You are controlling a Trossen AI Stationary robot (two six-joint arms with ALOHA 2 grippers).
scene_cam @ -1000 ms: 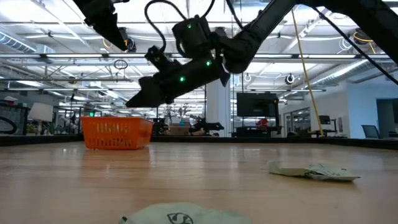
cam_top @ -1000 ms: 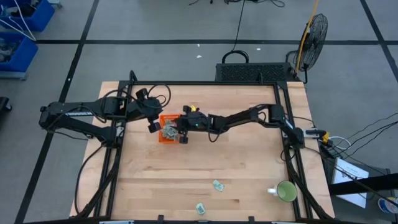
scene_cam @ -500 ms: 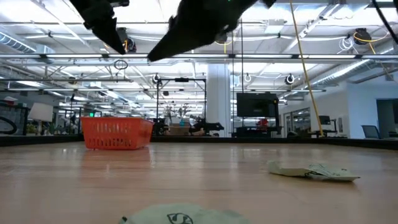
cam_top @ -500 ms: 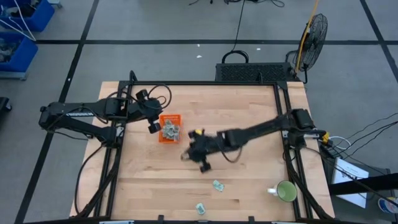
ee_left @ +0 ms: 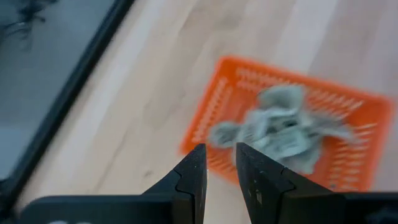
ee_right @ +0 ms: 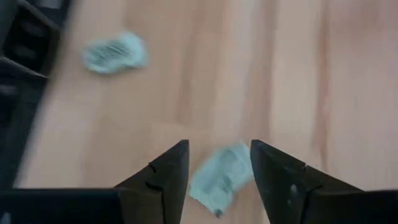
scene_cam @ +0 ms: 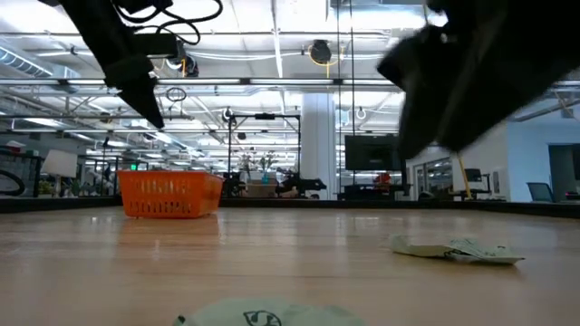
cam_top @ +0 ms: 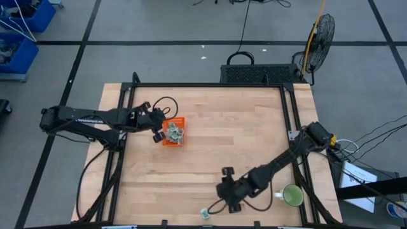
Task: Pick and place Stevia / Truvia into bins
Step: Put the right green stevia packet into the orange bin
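So the right gripper (ee_right: 214, 171) is down near the front edge of the table, fingers part open, with one Truvia sachet (ee_right: 221, 174) lying flat on the wood right in the gap between them, not pinched. A second sachet (ee_right: 115, 52) lies apart from it, toward the table edge; from above it's at about 7 o'clock from the gripper (cam_top: 205, 214). The first sachet can't be seen from above since the right arm covers it.

The left gripper (ee_left: 217, 171) hovers just beside the orange bin (cam_top: 173, 132), at its 9 o'clock, fingers close together with a narrow gap and nothing in it. A heap of sachets (ee_left: 277, 127) is in the bin, too blurry to count.

Green mug (cam_top: 292, 196) sits at the gripper's 3 o'clock.
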